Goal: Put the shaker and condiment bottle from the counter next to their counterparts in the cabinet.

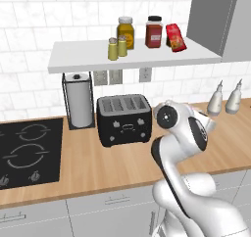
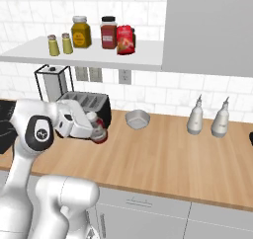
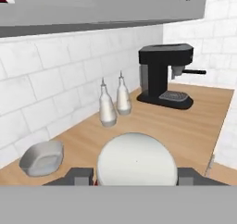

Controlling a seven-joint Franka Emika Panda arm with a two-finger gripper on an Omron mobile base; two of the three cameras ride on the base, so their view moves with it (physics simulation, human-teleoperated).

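Note:
My gripper [image 2: 96, 130] is shut on the condiment bottle [image 2: 99, 135], a small red bottle whose pale cap [image 3: 136, 160] sits between my fingertips [image 3: 81, 175] in the hand view. I hold it tilted a little above the counter [image 2: 163, 159], in front of the toaster. On the cabinet shelf [image 1: 88, 59] two alike yellow-green shakers [image 1: 113, 49] [image 1: 122, 46] stand side by side, left of an amber jar [image 1: 125, 33]. The wide dark-red jar [image 1: 154, 32] with a dark lid stands further right, beside a red snack bag [image 1: 175, 37].
A black toaster [image 1: 124, 118], a paper towel holder [image 1: 79, 100] and a black hob [image 1: 29, 150] are on the counter's left. A grey bowl [image 2: 137, 119], two white spout bottles [image 2: 195, 115] [image 2: 220, 118] and a coffee machine [image 3: 164, 75] lie to the right. A grey cupboard [image 2: 212, 25] adjoins the shelf.

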